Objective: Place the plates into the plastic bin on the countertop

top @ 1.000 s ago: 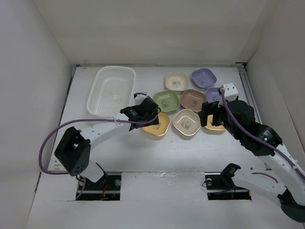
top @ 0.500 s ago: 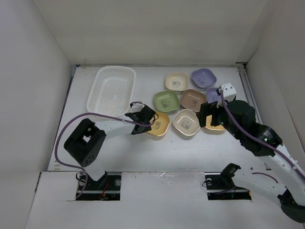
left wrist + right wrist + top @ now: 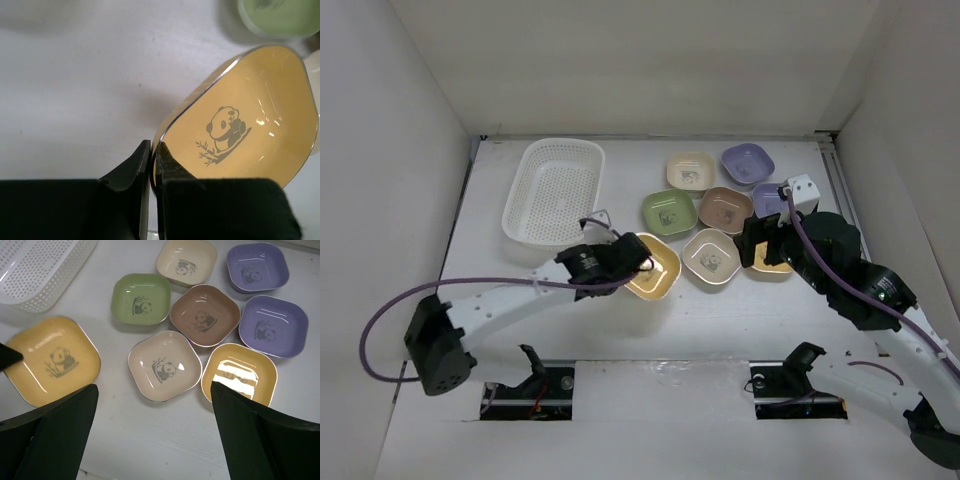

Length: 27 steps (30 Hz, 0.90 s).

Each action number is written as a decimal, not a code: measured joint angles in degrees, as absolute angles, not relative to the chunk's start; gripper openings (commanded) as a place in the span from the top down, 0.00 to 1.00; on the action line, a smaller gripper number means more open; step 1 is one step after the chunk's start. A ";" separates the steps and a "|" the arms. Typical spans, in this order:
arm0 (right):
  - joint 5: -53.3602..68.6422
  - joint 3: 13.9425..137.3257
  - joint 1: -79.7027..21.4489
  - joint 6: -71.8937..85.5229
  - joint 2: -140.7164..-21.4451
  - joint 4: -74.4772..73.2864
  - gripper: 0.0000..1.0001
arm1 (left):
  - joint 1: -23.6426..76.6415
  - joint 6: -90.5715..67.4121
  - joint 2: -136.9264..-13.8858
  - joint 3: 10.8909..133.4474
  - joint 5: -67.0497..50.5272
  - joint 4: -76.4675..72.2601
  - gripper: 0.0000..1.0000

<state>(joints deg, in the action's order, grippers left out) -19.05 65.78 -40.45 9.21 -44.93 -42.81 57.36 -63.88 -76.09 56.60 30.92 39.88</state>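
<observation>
My left gripper [image 3: 638, 262] [image 3: 153, 150] is shut on the rim of a yellow-orange plate [image 3: 656, 271] [image 3: 245, 125] with a panda print. The plate sits tilted above the countertop [image 3: 620, 320]. The white mesh plastic bin [image 3: 555, 190] [image 3: 40, 270] stands at the back left, with nothing showing inside. My right gripper [image 3: 761, 245] [image 3: 152, 386] hangs open over the other plates: beige [image 3: 165, 365], yellow [image 3: 239, 374], brown [image 3: 205, 315], green [image 3: 141, 297], cream [image 3: 186, 260] and two lavender [image 3: 257, 267] [image 3: 272, 325]. It touches none of them.
White walls close in the countertop on the left, back and right. The left arm's purple cable [image 3: 390, 320] loops out along the left side. The right arm [image 3: 850, 280] hides part of the nearer lavender plate and the yellow one in the top view.
My left gripper has closed from wide open onto the yellow-orange plate's rim, and that gripper has risen a little. The right gripper has barely moved.
</observation>
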 measured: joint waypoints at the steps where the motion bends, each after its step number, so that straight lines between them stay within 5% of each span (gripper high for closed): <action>1: -19.03 65.78 -40.45 9.21 -44.93 -42.81 0.00 | 56.40 -63.75 -73.89 58.28 31.42 41.39 1.00; 7: -17.87 65.78 -40.45 9.19 -46.19 -41.01 0.00 | 34.74 -54.54 -65.82 68.23 31.20 36.49 1.00; 13: -15.00 64.82 -40.45 9.17 -49.41 -36.77 0.00 | 8.43 -44.05 -76.58 73.71 22.28 23.97 1.00; 21: -11.33 62.04 -40.45 9.10 -50.26 -33.95 0.00 | 0.16 -36.40 -105.45 87.57 13.78 16.93 1.00; 27: -9.98 60.82 -40.49 9.04 -50.28 -32.88 0.00 | -2.33 -35.40 -115.24 88.14 9.02 16.10 1.00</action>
